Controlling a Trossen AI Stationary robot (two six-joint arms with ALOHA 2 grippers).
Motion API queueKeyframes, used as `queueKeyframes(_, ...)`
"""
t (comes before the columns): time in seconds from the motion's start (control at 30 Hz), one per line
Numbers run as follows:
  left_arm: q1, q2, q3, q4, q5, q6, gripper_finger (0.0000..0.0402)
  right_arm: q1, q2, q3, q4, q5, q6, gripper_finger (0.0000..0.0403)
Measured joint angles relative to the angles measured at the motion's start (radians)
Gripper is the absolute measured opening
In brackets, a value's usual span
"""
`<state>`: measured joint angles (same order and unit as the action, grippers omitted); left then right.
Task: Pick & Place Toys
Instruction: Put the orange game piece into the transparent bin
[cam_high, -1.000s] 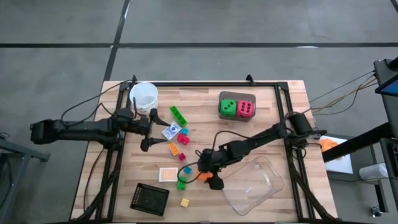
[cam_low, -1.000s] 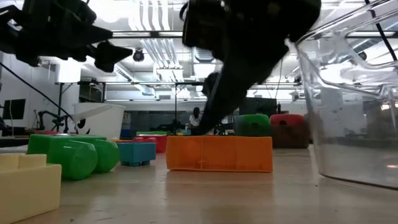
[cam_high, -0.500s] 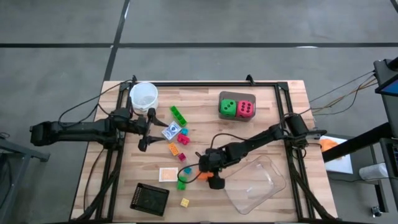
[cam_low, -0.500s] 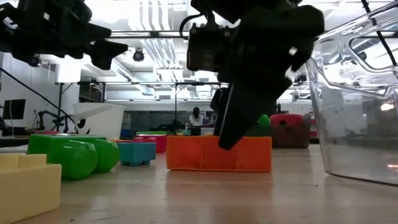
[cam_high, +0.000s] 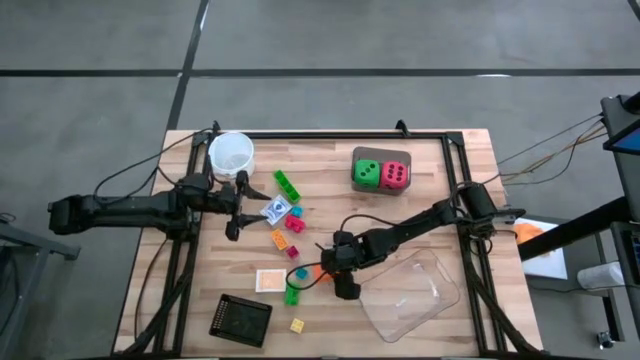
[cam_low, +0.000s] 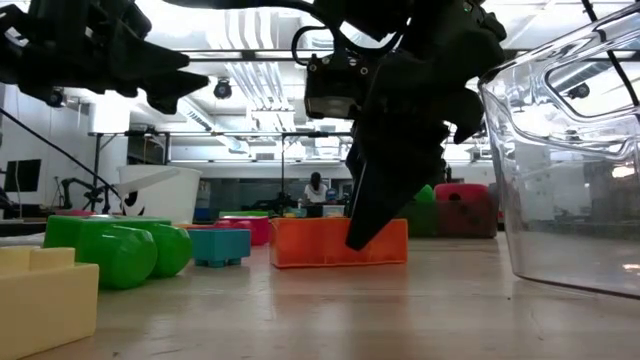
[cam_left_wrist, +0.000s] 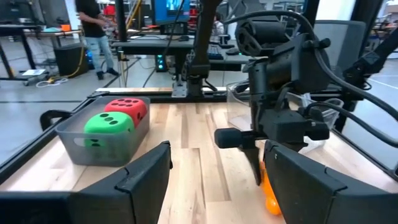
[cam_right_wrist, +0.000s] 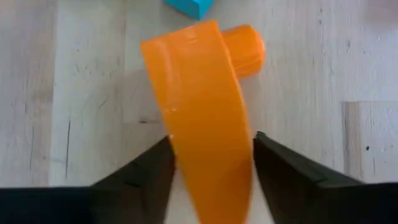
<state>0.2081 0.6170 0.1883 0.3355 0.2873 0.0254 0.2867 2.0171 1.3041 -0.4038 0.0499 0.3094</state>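
1. The right claw (cam_high: 345, 283) sits low on the desk (cam_high: 430, 160), just beside the clear tray (cam_high: 410, 297), its fingers (cam_right_wrist: 138, 175) now clamped on either flank of the orange wedge (cam_right_wrist: 200, 118).
2. A second ago those fingers hung apart above it; they have since come down and closed in, and the wedge has swung round a little.
3. The wedge rests on the wood beside the tray, so I'd say the lift comes next.
4. The left claw (cam_high: 237, 207) waits near the white cup (cam_high: 230, 153), fingers (cam_left_wrist: 140, 180) spread.
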Motion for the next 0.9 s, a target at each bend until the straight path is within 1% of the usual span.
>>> queueKeyframes(0.07,0.0,0.0,0.0,0.0,-0.008,0.0,0.0255,0.0,0.0,0.0,0.0,0.002,-0.009,0.0146)
queueKeyframes(0.1,0.0,0.0,0.0,0.0,-0.011,0.0,0.0255,0.0,-0.001,0.0,0.002,0.002,-0.016,0.013)
queueKeyframes(0.37,0.0,0.0,0.0,0.0,-0.035,0.0,0.0255,0.001,-0.009,-0.001,0.01,-0.008,-0.055,0.0132)
queueKeyframes(0.57,0.0,0.0,0.0,0.0,-0.037,0.0,0.0255,0.002,-0.075,-0.002,0.062,-0.02,-0.105,0.0132)
queueKeyframes(0.67,0.0,0.0,0.0,0.0,-0.037,0.0,0.0255,0.003,-0.116,-0.002,0.126,-0.02,-0.141,0.0132)
queueKeyframes(0.77,0.0,0.0,0.0,-0.001,-0.037,-0.003,0.0255,0.01,-0.154,-0.002,0.227,-0.02,-0.188,0.0132)
queueKeyframes(0.83,0.0,0.001,0.0,-0.001,-0.039,-0.008,0.0255,0.021,-0.159,-0.014,0.334,-0.028,-0.217,0.0132)
queueKeyframes(0.9,0.0,0.001,0.0,-0.001,-0.041,-0.009,0.0255,0.031,-0.157,-0.048,0.464,-0.067,-0.247,0.0132)
